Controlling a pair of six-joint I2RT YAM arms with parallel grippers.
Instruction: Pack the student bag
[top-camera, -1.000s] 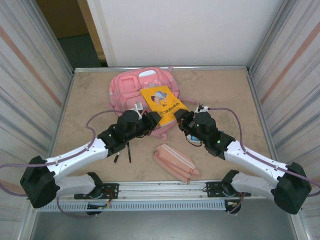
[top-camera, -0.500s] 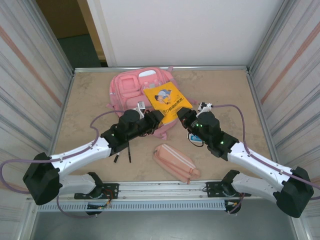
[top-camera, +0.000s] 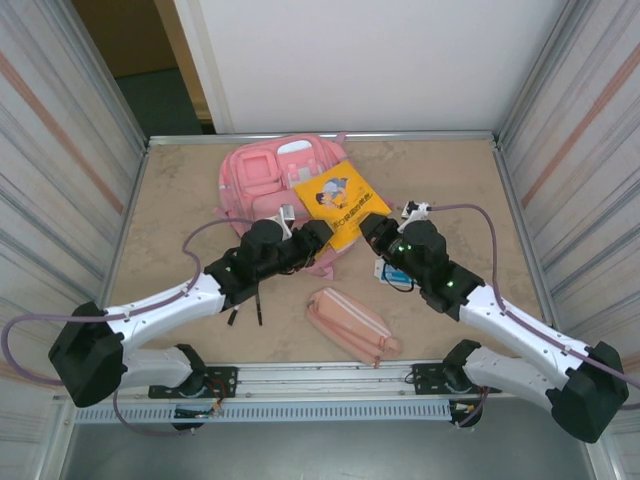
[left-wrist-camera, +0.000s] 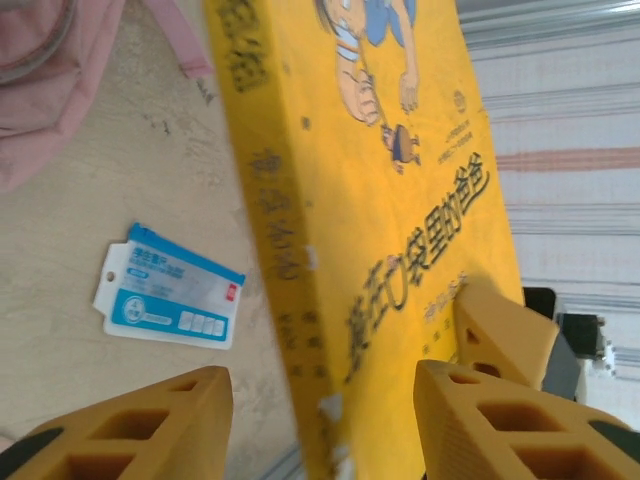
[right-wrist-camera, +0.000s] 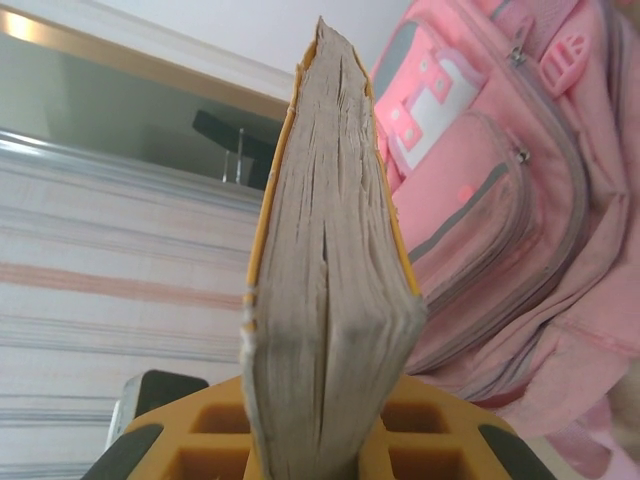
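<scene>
The right fingers (top-camera: 371, 231) are clamped on the yellow book (top-camera: 340, 195), holding it tilted above the right side of the pink student bag (top-camera: 262, 178), which lies at the counter's (top-camera: 180, 215) far end. The left fingers (top-camera: 318, 233) stand apart, straddling the book's spine.

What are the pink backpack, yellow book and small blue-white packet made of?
Pink backpack: soft matte fabric; it sags and creases, with stitched seams and zips. Yellow book: paper, its grey page block visible; cover looks like smooth printed card. Blue-white packet: thin printed card or plastic, can't tell which.
</scene>
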